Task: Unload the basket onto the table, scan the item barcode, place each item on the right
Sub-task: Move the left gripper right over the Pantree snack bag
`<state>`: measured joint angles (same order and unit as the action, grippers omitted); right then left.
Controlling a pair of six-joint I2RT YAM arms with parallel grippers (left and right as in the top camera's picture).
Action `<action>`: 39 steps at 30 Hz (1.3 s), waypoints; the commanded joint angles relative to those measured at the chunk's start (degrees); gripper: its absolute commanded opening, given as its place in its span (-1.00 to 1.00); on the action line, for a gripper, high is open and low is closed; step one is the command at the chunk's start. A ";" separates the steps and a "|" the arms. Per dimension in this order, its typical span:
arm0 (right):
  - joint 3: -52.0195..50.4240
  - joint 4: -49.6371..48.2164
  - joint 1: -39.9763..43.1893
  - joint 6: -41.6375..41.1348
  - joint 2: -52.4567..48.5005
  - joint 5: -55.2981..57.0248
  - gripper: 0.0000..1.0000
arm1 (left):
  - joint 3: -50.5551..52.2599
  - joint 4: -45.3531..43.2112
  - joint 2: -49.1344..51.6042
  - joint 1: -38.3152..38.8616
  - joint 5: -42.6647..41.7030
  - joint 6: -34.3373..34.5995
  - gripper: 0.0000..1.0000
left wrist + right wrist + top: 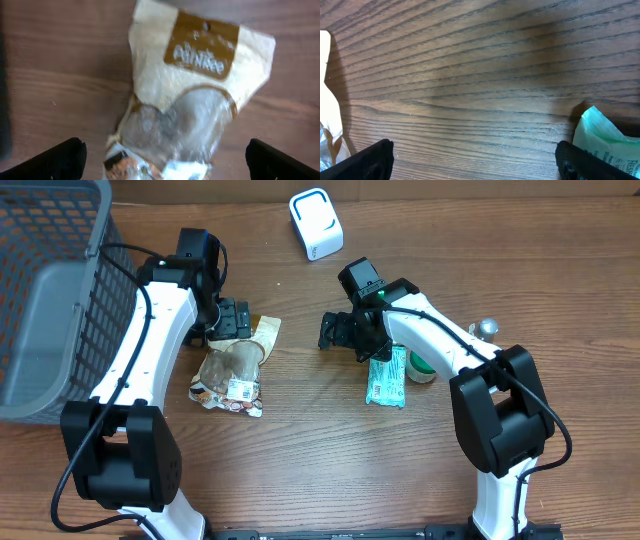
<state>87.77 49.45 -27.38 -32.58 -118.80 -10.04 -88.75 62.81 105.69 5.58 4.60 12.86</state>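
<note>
A clear and cream snack bag (232, 370) lies on the wooden table, a white label (241, 389) near its lower end. My left gripper (233, 319) hovers open over the bag's cream top. In the left wrist view the bag (195, 100) fills the space between the spread black fingers (55, 160), which do not hold it. My right gripper (338, 330) stands open over bare wood, just left of a green packet (388, 376). In the right wrist view nothing lies between its fingers (365, 162), and the green packet (607, 145) sits beside the right one.
A white scanner (316, 223) stands at the back centre. A grey plastic basket (50, 290) takes up the far left. A small jar with a green lid and a silver object (487, 328) lie to the right of the green packet.
</note>
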 commanded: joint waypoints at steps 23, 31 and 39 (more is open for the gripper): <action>1.18 -0.52 0.24 0.07 -0.15 0.57 1.00 | 0.15 -2.71 0.83 0.17 -11.08 -9.01 0.19; 1.16 -0.50 0.24 0.07 -0.15 0.57 1.00 | 0.98 -2.14 0.92 0.15 -3.61 -0.50 -0.92; 1.14 -0.52 0.24 0.04 -0.15 0.57 1.00 | 2.03 -5.49 5.09 -0.09 9.42 5.33 -0.69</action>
<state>87.77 49.08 -27.38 -32.58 -118.80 -10.04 -87.64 58.30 107.68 5.63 7.18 15.59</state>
